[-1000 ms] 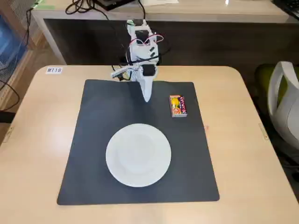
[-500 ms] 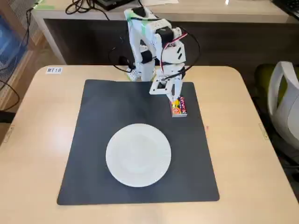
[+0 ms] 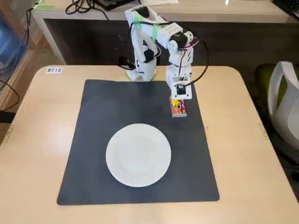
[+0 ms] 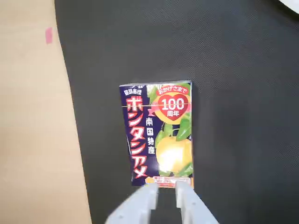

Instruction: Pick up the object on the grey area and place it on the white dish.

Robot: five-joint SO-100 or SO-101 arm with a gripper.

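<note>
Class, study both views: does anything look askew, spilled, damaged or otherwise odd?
Nothing stands out. The packet lies flat and intact on the grey mat, the white plate sits empty and whole, and the end effector is at the packet's far edge.

Fixed view: cam high, in front of the table, tilted down, facing the arm's base at the far edge; far enough to take in the whole grey mat and white plate. Wrist view: cam rides above the gripper, looks straight down, v. close. Shared: mat's right part w/ the packet, plus table strip beside it.
</note>
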